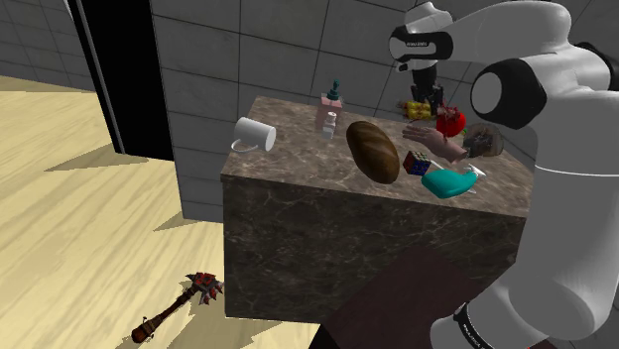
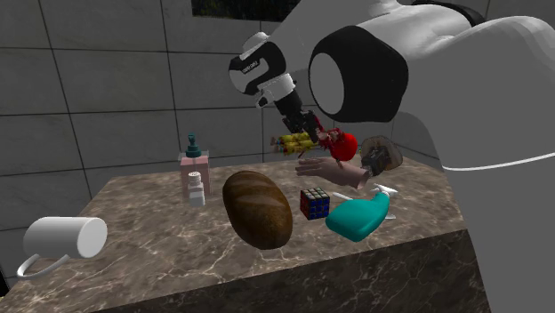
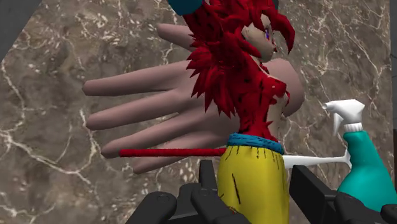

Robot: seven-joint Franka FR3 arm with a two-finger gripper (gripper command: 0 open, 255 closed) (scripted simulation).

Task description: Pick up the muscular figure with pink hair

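One muscular figure is sitting between the black fingers, which are clamping its yellow trousers from both sides. Its hair is showing red rather than pink, and a blue belt is circling its waist. I am seeing it hanging just above a flesh-coloured model hand that is lying flat on the marbled tabletop.

In the second exterior view the figure is lying sideways in the grip, with its hair pointing to three o'clock and its legs to nine. The model hand is resting at six o'clock of it, and a grey-brown lump is sitting at three o'clock. A colour-puzzle cube is standing at seven o'clock of the model hand. A teal spray bottle is lying at five o'clock of the model hand, just beside the cube.

A brown bread loaf is sitting at nine o'clock of the cube. A pink soap dispenser and a small white bottle are standing at ten o'clock of the loaf. A white mug is lying on its side well off at nine o'clock.

In the shoulder view I am also seeing a spiked club lying on the wooden floor at seven o'clock of the tabletop.
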